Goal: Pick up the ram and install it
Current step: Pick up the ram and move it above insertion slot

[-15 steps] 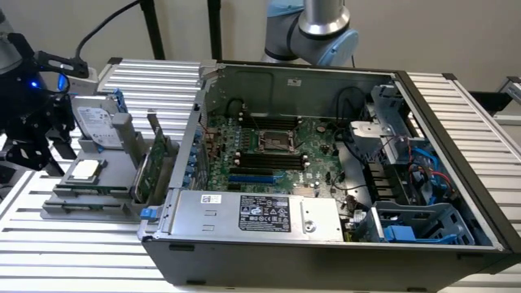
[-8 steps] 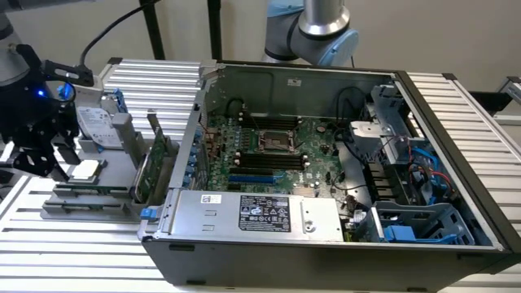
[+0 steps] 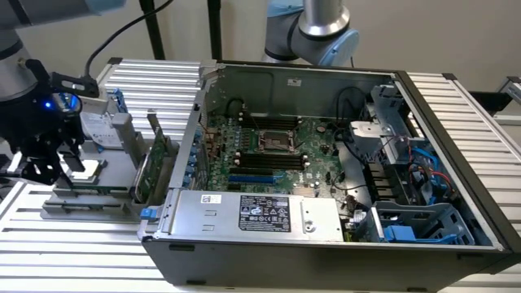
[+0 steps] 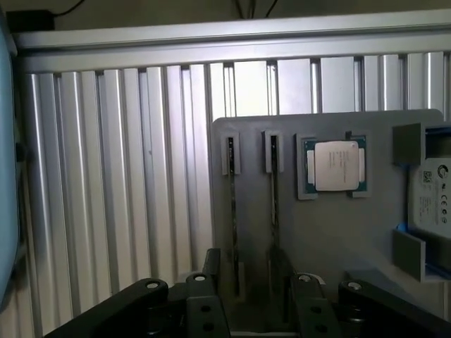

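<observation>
Your pincer point(image 4: 251, 273) hangs over the near end of the grey holder point(image 4: 331, 232) with its fingers point(image 4: 211, 262) spread wide and nothing between them. The ram point(image 4: 273, 204) is in that holder. You see it edge-on as a thin dark strip standing in a narrow slot. A second stick point(image 4: 232, 211) stands in the neighbouring slot, parallel to it and a little apart. The spread fingers sit above the near ends of both strips, and you cannot tell from here whether they touch either one. Beside the slots, a square processor chip point(image 4: 337, 165) lies flat in its own recess. Past it, the hard drive point(image 4: 431, 201) rests at the holder's edge.

In the exterior view, the pincer point(image 3: 45, 171) is at the exterior view's left, low over the holder point(image 3: 89, 204) and just beside the processor chip point(image 3: 86, 173). A green expansion card point(image 3: 158, 160) stands upright between the holder's parts and the open computer case point(image 3: 326, 256). The hard drive point(image 3: 99, 129) stands behind it. Inside the case, the motherboard point(image 3: 269, 146) lies flat, with its black slots point(image 3: 265, 160) running across the middle. Everything rests on the ribbed aluminium table point(image 3: 460, 116). A second arm point(image 3: 319, 30) rises behind the case.
</observation>
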Motion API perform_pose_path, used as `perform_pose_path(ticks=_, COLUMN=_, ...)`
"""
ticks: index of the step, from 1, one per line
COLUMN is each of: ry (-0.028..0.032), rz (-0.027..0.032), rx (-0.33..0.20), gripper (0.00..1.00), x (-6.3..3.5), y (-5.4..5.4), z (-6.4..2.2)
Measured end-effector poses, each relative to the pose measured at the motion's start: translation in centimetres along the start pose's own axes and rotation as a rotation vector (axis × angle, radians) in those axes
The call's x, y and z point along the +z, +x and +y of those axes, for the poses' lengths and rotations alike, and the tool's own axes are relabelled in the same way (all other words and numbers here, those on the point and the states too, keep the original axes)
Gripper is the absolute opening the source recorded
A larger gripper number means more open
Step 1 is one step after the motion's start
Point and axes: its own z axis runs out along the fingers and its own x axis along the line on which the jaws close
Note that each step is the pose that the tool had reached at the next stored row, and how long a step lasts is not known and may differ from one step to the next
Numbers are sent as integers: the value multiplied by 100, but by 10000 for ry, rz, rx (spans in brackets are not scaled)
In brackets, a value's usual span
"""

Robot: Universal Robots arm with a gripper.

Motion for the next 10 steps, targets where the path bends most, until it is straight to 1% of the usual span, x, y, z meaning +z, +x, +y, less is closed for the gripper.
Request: perform_pose_path(ticks=10, ry=-7, rz=0, rx=0, gripper=100, x=182, y=27, z=-19)
